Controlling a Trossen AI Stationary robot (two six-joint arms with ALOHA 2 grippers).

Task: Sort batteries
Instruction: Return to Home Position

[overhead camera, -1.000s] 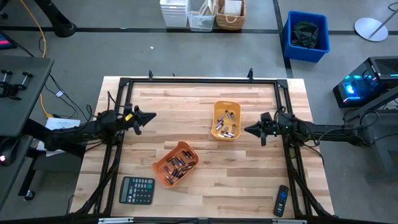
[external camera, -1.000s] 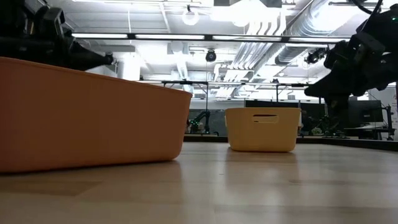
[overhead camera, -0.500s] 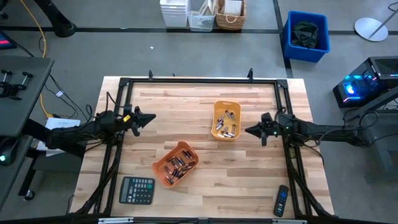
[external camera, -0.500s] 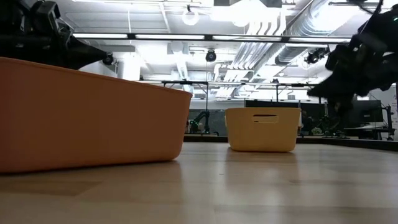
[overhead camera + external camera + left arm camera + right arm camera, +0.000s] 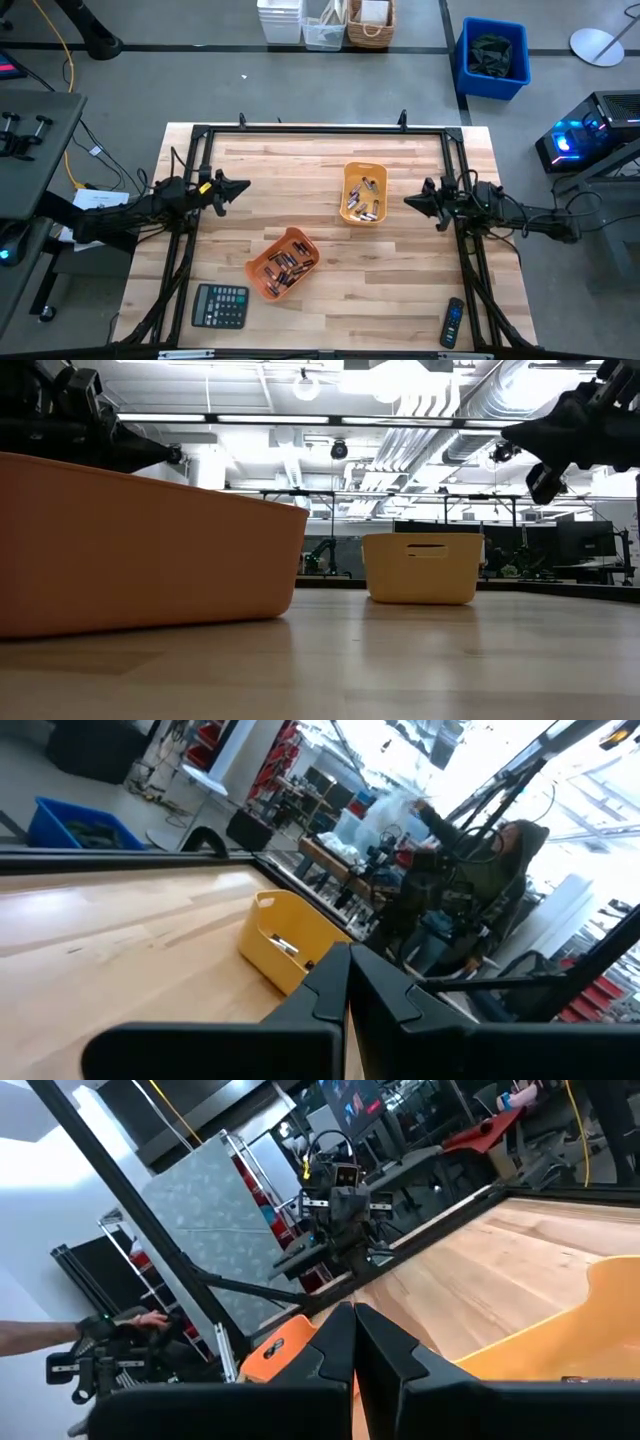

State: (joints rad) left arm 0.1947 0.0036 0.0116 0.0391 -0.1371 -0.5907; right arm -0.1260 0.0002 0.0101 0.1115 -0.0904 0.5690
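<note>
Honestly, this looks about wrapped up. All the batteries (image 5: 288,266) I can see are in a bin. There's a darker pile in the orange bin (image 5: 255,272) at about 7 o'clock from the middle of the table (image 5: 300,190). A silvery bunch sits in the yellow bin (image 5: 365,166) at about 1 o'clock. I can't spot any loose on the wood (a small one could hide from the overhead camera, though).

The left gripper (image 5: 244,186) hangs at the 9 o'clock edge and the right gripper (image 5: 408,202) at the 3 o'clock edge. Both point inward, well apart from the bins. Each wrist camera shows its fingers (image 5: 325,990) pressed together with nothing between them.

If a stray cell turned up, my guess is light, hard, smooth metal that rolls easily. I'd pinch it across the middle of the barrel, not by the ends.

The calculator (image 5: 220,305) near 7 o'clock and the remote (image 5: 453,323) near 5 o'clock aren't part of this.
</note>
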